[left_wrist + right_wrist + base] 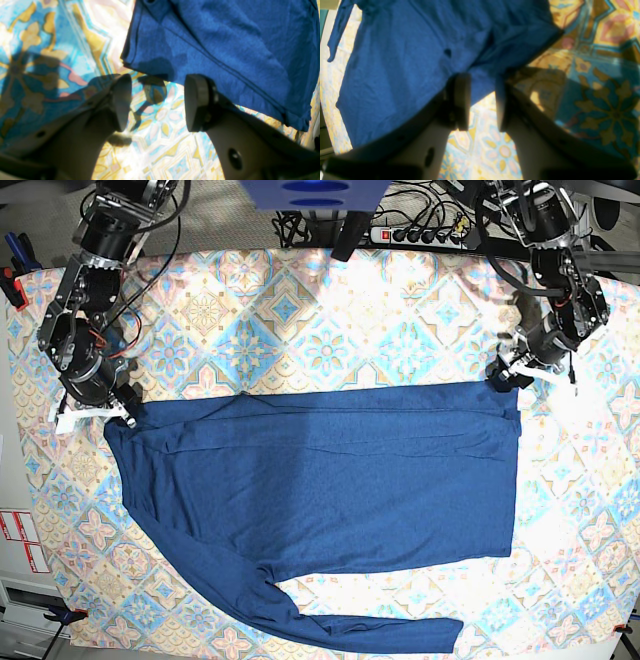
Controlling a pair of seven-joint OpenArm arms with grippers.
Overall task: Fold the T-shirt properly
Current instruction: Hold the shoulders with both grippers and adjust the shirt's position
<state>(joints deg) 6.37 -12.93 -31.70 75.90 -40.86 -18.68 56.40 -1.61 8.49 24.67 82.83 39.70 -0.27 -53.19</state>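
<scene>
1. The T-shirt (330, 480) was dark navy, plain, thin knit with no print, lying flat across the middle of the surface (300, 310).
2. Its upper edge was folded down in a straight band running side to side; faint creases ran along the body.
3. One long sleeve (360, 625) trailed out along the near edge, angled off the lower corner of the body.
4. The side toward the left arm had a straight vertical edge; the other side slanted.
5. The left hand (157, 102) was released, fingers (197, 102) apart with nothing between them, just beside the shirt's corner hem over the patterned cloth.
6. The right hand (482, 101) was also released, gap between its pads showing the cloth, right at the shirt's opposite top corner; one pad overlapped the fabric edge in the right wrist view.
7. The surface carried a pastel tile-patterned tablecloth (250, 290); cables and a power strip (415, 230) lay beyond its far edge.
</scene>
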